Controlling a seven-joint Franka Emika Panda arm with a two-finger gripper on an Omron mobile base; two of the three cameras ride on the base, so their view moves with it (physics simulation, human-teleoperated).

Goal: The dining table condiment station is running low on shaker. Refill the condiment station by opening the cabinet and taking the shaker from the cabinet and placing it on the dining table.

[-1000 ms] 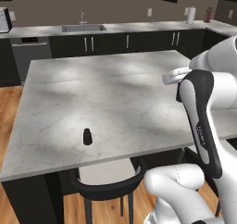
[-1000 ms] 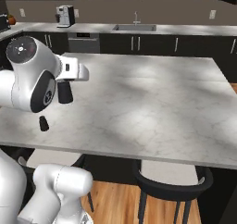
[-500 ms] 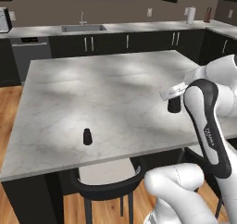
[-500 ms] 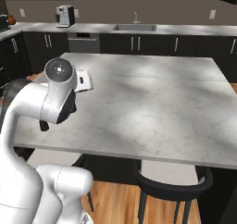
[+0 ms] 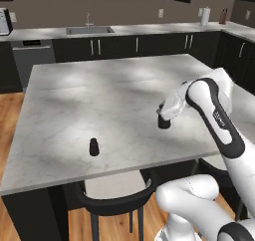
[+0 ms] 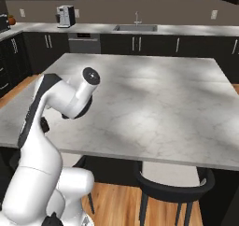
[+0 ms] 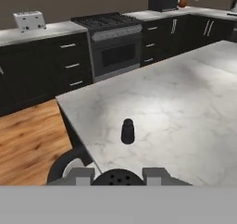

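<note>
My gripper point(image 5: 164, 116) is shut on a dark shaker point(image 5: 163, 122), held upright just over the right half of the marble dining table point(image 5: 99, 95). In the hand view the shaker's round perforated top point(image 7: 118, 177) sits between my two fingertips point(image 7: 76, 176). A second dark shaker point(image 5: 93, 146) stands on the table near its front left edge; it also shows ahead of the hand point(image 7: 127, 131). From the right base view, my arm covers part of that shaker point(image 6: 45, 125) on the table point(image 6: 163, 103). The cabinet is out of view.
Dark chairs point(image 5: 114, 200) point(image 6: 172, 183) are tucked under the table's near edge. Behind the table runs a long counter with a sink point(image 5: 89, 31). The hand view looks toward a stove point(image 7: 111, 38), a toaster point(image 7: 28, 19) and wood floor point(image 7: 28, 140).
The arm has swung left and down across the table's right side, carrying the held shaker lower toward the marble top. The standing shaker has not moved.
</note>
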